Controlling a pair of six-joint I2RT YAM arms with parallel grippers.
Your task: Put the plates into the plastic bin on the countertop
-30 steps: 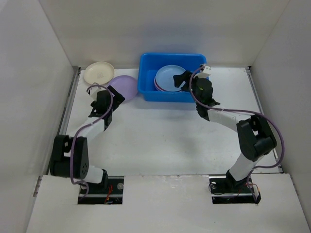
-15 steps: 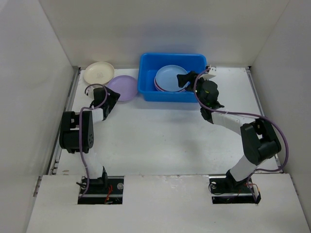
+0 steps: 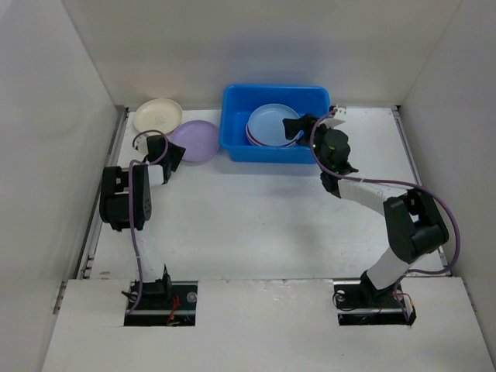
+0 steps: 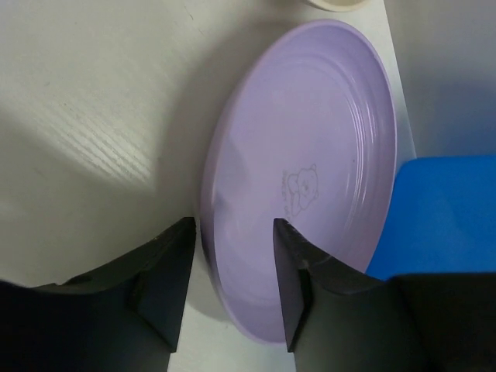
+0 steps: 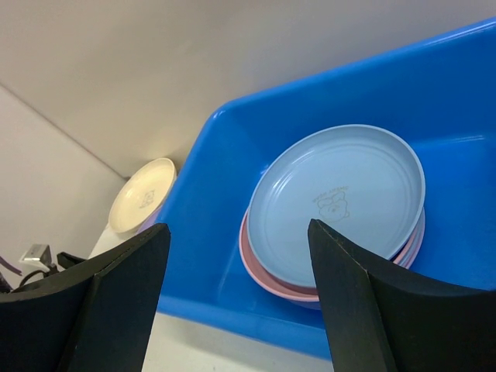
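Observation:
A lavender plate (image 3: pixel 194 139) (image 4: pixel 310 155) lies on the white countertop (image 3: pixel 256 217), just left of the blue plastic bin (image 3: pixel 232 147) (image 5: pixel 201 232). My left gripper (image 3: pixel 170 152) (image 4: pixel 232 225) straddles its near-left rim, one finger over the plate, the other outside with a thin gap, still open. A cream plate (image 3: pixel 157 115) (image 5: pixel 142 194) lies behind it. In the bin a light blue plate (image 3: pixel 270 122) (image 5: pixel 341 201) tops a stack with a pink plate (image 5: pixel 267 279) below. My right gripper (image 3: pixel 298 124) (image 5: pixel 238 226) hangs open and empty over the bin's right part.
White walls close in the back and both sides. Metal rails (image 3: pixel 108 178) run along the countertop's left and right edges. The bin's blue corner (image 4: pixel 442 209) sits close to the lavender plate's right side. Both arm bases stand at the near edge.
The left arm has pulled its elbow back and its jaws have narrowed round the lavender plate's rim. The right gripper shifted slightly right, then stayed put.

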